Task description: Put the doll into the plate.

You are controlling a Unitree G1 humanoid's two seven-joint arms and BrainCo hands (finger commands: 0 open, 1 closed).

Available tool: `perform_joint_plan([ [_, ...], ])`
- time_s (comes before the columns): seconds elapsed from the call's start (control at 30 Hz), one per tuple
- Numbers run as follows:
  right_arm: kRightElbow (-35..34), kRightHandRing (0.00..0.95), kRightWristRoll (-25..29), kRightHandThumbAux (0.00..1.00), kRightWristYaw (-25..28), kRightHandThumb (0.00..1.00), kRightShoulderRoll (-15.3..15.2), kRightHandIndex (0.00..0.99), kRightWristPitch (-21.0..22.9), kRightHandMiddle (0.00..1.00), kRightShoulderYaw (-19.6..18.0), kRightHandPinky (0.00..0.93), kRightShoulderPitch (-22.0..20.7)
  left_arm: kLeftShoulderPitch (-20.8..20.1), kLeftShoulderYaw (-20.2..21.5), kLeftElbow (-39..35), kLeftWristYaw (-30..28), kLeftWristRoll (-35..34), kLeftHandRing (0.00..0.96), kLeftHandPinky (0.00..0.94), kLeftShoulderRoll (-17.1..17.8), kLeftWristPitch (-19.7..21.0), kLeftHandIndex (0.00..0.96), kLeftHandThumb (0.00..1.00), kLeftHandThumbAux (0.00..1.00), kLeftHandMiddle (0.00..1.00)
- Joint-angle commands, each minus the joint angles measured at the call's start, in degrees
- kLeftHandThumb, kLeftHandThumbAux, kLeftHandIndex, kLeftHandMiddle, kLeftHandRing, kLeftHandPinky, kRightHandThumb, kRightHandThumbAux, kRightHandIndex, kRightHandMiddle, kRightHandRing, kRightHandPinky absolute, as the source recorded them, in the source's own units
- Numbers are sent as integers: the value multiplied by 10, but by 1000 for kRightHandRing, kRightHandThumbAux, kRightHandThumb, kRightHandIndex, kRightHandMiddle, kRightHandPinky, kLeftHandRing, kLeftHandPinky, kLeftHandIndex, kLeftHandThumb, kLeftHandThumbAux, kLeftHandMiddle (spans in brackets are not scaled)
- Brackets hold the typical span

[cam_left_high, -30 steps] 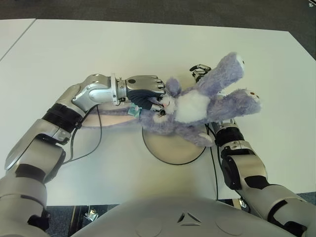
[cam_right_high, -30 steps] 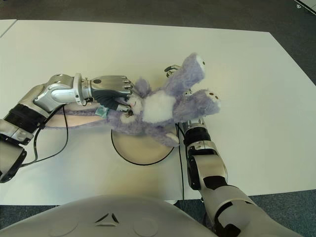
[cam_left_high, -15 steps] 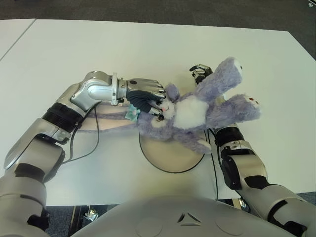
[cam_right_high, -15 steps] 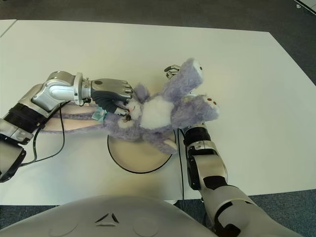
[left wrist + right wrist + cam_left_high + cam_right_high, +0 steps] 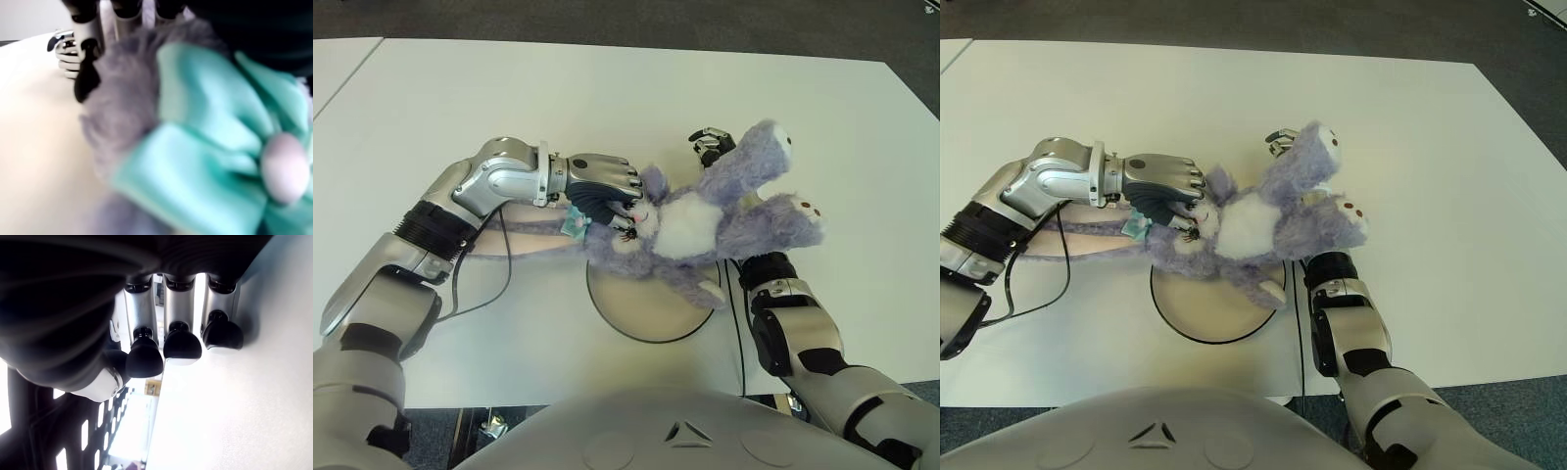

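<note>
Gripping the purple bunny doll (image 5: 705, 220) (teal bow by its ear), the left hand (image 5: 599, 184) holds it over the plate (image 5: 646, 308), while the right hand (image 5: 710, 142) shows beyond it, fingers loose and holding nothing.

Purple plush doll (image 5: 705, 220), white belly, teal bow, sprawled partly over round beige plate (image 5: 641, 308).

The doll (image 5: 705, 220) I see is lilac-grey plush with a white belly and a mint-green bow (image 5: 215, 161) (pale pink button at its knot). The plate (image 5: 641, 308) is cream with a dark rim, on a white table (image 5: 607, 98).
</note>
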Motion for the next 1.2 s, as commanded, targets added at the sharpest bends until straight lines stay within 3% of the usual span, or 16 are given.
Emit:
perform_joint_plan([
  [0.03, 21, 835, -1, 722, 7, 706, 4, 440, 33, 842, 0, 830, 30, 16, -15, 19, -11, 71, 542, 671, 10, 20, 400, 952, 644, 537],
  [0.23, 22, 838, -1, 722, 8, 706, 4, 440, 26, 844, -1, 832, 32, 18, -13, 13, -5, 90, 529, 696, 11, 33, 402, 952, 645, 531],
  [0.5, 19, 833, 0, 722, 7, 705, 5, 440, 28, 842, -2, 824, 33, 11, -15, 21, 30, 137, 518, 695, 13, 20, 408, 952, 644, 526],
  [0.7, 24, 827, 4, 722, 8, 705, 4, 440, 29, 831, -6, 819, 32, 0, -25, 13, 112, 252, 527, 731, 21, 11, 401, 951, 646, 521],
  [0.83, 25, 826, 3, 722, 5, 705, 4, 440, 29, 829, -6, 818, 31, -6, -35, 8, 154, 314, 535, 742, 27, 23, 397, 950, 647, 523],
  [1.2, 29, 818, 0, 723, 1, 704, 3, 440, 27, 822, -5, 797, 30, -23, -58, 15, 198, 400, 544, 752, 26, 73, 397, 950, 646, 527],
])
